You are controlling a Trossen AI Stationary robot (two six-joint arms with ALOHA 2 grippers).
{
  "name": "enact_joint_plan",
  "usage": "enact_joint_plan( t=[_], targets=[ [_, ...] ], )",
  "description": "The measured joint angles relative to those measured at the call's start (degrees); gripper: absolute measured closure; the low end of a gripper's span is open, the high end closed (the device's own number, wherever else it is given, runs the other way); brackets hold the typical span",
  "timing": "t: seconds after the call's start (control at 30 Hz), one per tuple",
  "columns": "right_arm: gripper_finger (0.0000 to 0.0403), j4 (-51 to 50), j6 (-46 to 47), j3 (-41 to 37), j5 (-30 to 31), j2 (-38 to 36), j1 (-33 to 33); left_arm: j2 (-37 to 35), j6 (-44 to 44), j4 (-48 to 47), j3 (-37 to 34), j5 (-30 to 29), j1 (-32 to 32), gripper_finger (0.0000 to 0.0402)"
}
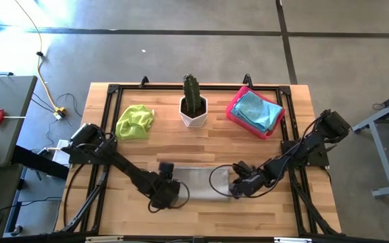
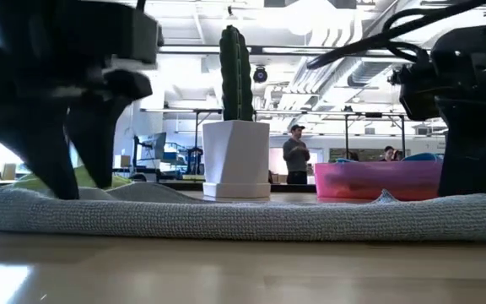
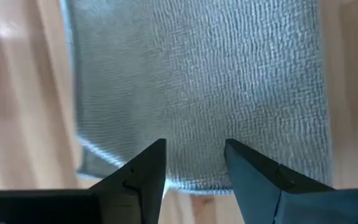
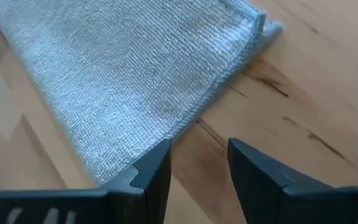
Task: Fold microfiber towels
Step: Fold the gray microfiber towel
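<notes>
We see a folded grey microfiber towel point(image 1: 198, 183) lying flat as a long strip near the front edge of the light wooden slatted table point(image 1: 201, 142), between the two dark arms. The left gripper point(image 3: 194, 163) hangs just above the towel's left end; in the left wrist view its fingers stand apart with a gap between them, the towel's edge passing under the tips, and nothing is held. The right gripper point(image 4: 197, 158) sits at the towel's right end; its fingers are likewise parted and empty, one tip over the towel's border and the other over bare wood. In the right wrist view one corner of the grey towel shows a small doubled-over fold. From the low view the towel point(image 2: 243, 215) reads as a low, even band across the table, with the left gripper's dark fingers point(image 2: 78, 143) coming down on its left end.

Farther back on the table, a crumpled lime green microfiber towel point(image 1: 134, 122) lies to the left. A green cactus in a white faceted pot point(image 1: 194, 106) stands at the middle. To the right, a flat rectangular pink tray point(image 1: 234, 111) holds a light blue microfiber towel point(image 1: 258, 111).

Around the table lies a grey concrete floor, with a yellow cable point(image 1: 42, 74) trailing at the left. Beyond the table, the low view shows a bright workshop with ceiling lights and a person point(image 2: 295, 155) standing in the distance.
</notes>
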Motion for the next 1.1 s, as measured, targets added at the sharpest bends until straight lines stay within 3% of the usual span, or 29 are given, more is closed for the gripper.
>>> enact_joint_plan(
  t=[0.33,0.5,0.8,1.1],
  targets=[
    [0.0175,1.0,5.0,0.0,0.0,0.0,-2.7,-0.2,-12.0,16.5,-6.0,7.5,0.1,0.0275],
    [0.0168,-1.4,4.2,0.1,-0.7,0.0,-5.8,0.0,-17.0,22.4,-6.3,8.2,0.0,0.0292],
    [0.0191,-0.3,-4.0,0.3,-6.6,2.2,-8.7,0.1,-17.9,26.8,-6.3,3.6,1.0,0.0314],
    [0.0274,3.2,-7.6,-0.1,-5.0,3.5,-8.0,0.1,-13.5,27.4,-4.3,2.0,1.3,0.0316]
  ],
)
